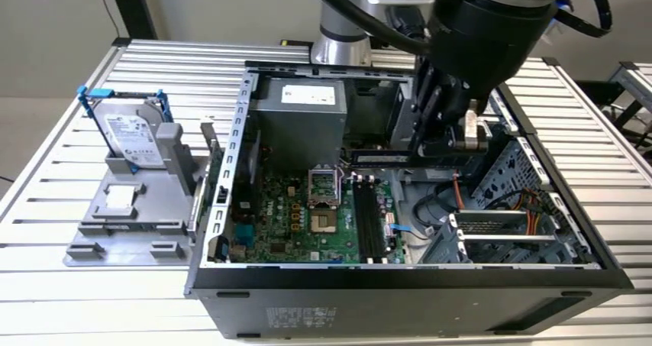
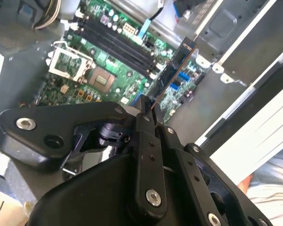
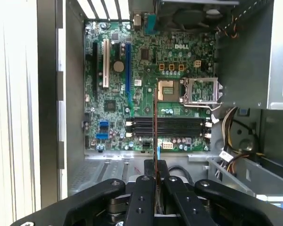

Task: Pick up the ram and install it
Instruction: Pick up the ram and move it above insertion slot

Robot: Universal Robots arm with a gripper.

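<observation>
Nearest the first wrist view's camera, the single gripper (image 3: 155, 165) has its jaws narrowed onto one end of the ram (image 2: 173, 68), gripping the thin board edgewise so that the stick projects forward from the fingertips. One ram is present, and it is in the claw, clear of any support. Beyond it lies the motherboard (image 3: 132, 94), with its bank of black memory slots (image 3: 169, 128) directly under the stick's line. I count what appear to be four slots, with white latches at both ends, and none holds a module. In both the first wrist view and the exterior view the ram runs crosswise to the slots and sits above them, apart from the board. Finding: the pick-up is complete, while the installation is not yet done, since the stick is neither aligned with a slot nor seated. Farther on is one processor socket (image 3: 194, 89), open and unpopulated. Behind that stands one grey power supply (image 1: 301, 124) at the back of the one open computer case (image 1: 408, 292). Outside the case, toward the exterior view's left, one hard drive (image 1: 130, 138) in a blue bracket stands upright on a grey fixture (image 1: 133, 208). The fixture rests on the slatted metal table (image 1: 82, 300), well apart from the work.
</observation>
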